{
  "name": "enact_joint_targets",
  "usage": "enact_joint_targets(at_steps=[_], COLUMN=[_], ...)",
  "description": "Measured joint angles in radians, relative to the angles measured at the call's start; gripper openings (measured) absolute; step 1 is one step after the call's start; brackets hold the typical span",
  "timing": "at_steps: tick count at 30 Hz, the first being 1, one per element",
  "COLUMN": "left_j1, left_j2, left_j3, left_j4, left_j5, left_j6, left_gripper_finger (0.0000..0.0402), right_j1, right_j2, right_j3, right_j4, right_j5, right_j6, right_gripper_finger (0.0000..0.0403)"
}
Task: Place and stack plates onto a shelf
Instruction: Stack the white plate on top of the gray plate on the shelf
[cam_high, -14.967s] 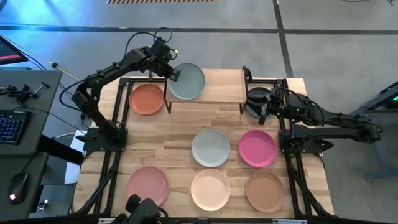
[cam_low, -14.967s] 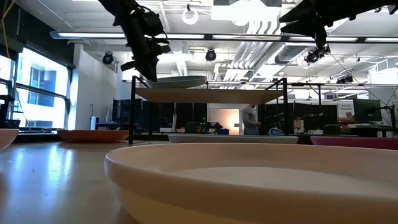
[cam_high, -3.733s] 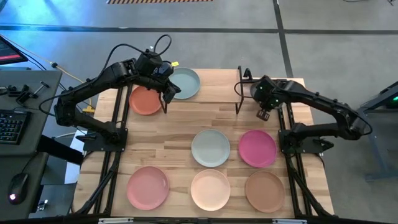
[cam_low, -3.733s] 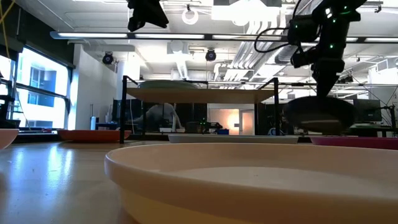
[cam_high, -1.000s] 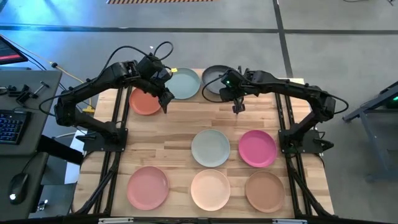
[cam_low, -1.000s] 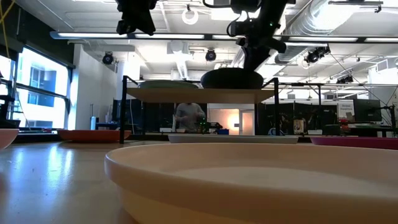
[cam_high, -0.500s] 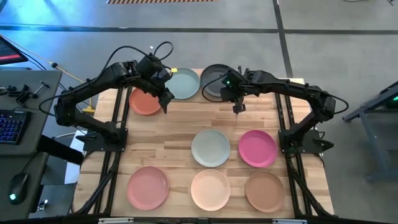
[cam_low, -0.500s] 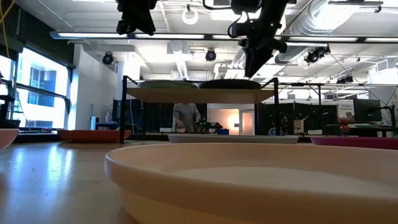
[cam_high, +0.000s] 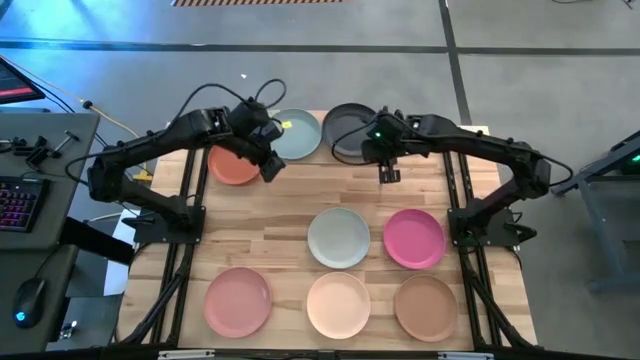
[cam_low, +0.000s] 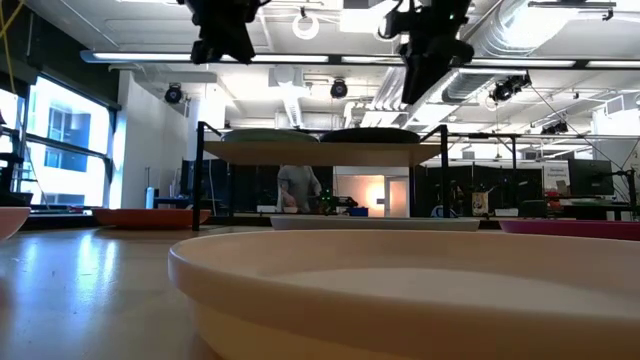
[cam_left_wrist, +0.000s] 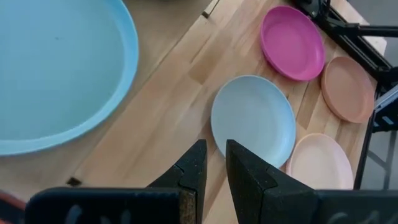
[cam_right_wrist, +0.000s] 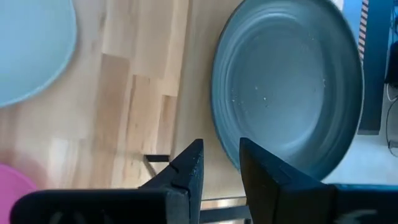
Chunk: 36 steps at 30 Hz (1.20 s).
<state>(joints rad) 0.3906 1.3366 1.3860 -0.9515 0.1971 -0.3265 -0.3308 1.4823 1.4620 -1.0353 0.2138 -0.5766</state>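
Two plates lie flat on the shelf (cam_low: 320, 152): the sage green plate (cam_high: 297, 135) (cam_left_wrist: 56, 68) and, to its right, the dark grey plate (cam_high: 348, 130) (cam_right_wrist: 292, 87). My right gripper (cam_high: 388, 172) (cam_right_wrist: 221, 146) hovers above the dark grey plate's near edge, narrowly open and empty. My left gripper (cam_high: 268, 165) (cam_left_wrist: 216, 146) hangs above the shelf's left near corner, also narrowly open and empty. The orange plate (cam_high: 233, 163) lies on the table left of the shelf. On the table nearer me rest the pale mint plate (cam_high: 338, 237) and the magenta plate (cam_high: 414, 238).
Along the table's near edge lie the pink plate (cam_high: 237, 300), the cream plate (cam_high: 338, 304) and the tan-brown plate (cam_high: 426, 306). The arms' black frames run along both table sides. Bare wood lies between the shelf and the middle row. A person stands in the room beyond.
My right gripper lowered the dark grey plate flat onto the shelf beside the sage green one, let go and rose clear above it, drifting slightly toward the table's right. The plate stays where it was set.
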Motion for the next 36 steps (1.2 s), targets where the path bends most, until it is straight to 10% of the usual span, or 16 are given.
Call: enact_joint_targets(at_steps=[17, 36], left_j1=[-0.155, -0.287], left_j2=[0.0, 0.166], left_j3=[-0.336, -0.507], left_j4=[0.505, 0.771], left_j5=[0.0, -0.06], left_j6=[-0.312, -0.459], left_gripper_finger=[0.0049, 0.0048], right_j1=[0.106, 0.19], right_j2=[-0.078, -0.077], right_j3=[0.001, 0.001], right_j4=[-0.121, -0.073], right_j5=[-0.023, -0.028], right_j6=[0.379, 0.423], right_gripper_finger=[0.0083, 0.0083])
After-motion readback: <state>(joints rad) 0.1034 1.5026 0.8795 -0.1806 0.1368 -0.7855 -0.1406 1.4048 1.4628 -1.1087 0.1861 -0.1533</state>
